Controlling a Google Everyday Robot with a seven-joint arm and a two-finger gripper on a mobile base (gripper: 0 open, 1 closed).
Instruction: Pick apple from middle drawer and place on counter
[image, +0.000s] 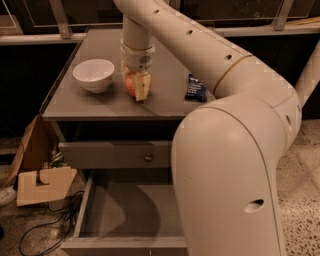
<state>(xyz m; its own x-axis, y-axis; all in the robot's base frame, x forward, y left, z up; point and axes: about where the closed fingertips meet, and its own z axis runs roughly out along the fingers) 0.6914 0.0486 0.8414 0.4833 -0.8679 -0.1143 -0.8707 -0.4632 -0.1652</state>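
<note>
My gripper (134, 86) hangs over the counter (100, 102), right of the white bowl. Its fingers stand on either side of the red-orange apple (130, 85), which is at the counter's surface; I cannot tell whether it rests there or is still held. The near finger (142, 86) covers the apple's right side. Below, the middle drawer (120, 210) is pulled out and shows a bare grey floor; my arm hides its right part.
A white bowl (93, 74) stands on the counter's left. A dark snack packet (195, 88) lies on its right. A closed drawer front with a round knob (148, 158) is above the open drawer. A cardboard box (42, 184) and cables lie on the floor at left.
</note>
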